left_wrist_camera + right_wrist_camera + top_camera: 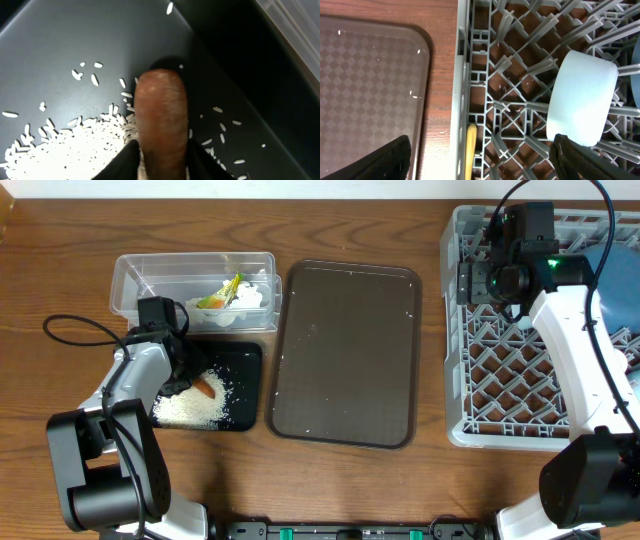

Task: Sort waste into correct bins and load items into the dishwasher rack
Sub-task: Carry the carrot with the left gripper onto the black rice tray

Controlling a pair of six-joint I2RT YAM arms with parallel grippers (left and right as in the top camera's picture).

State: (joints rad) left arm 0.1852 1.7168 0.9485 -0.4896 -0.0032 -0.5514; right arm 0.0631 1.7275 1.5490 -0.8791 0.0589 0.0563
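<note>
My left gripper (183, 380) is down in the shallow black tray (246, 355), opening around the thin orange carrot-like stick (161, 115), whose free end rests on the tray floor. Loose white rice (190, 410) is heaped beside it, as the left wrist view (65, 150) also shows. The clear tub (130, 275) holds crumpled white tissue (250, 295) and the yellow-orange wrapper (222, 295). My right gripper (480, 155) is open and empty above the left wall of the grey dishwasher rack (470, 420). The rack holds the light blue cup (580, 95), the yellow spoon (470, 150) and the dark blue plate (612, 255).
The dark brown serving tray (345, 350) lies between the bins and the rack, with a few rice grains on it. A black cable (75, 330) loops on the table left of my left arm. The white bowl and pink cup are out of view.
</note>
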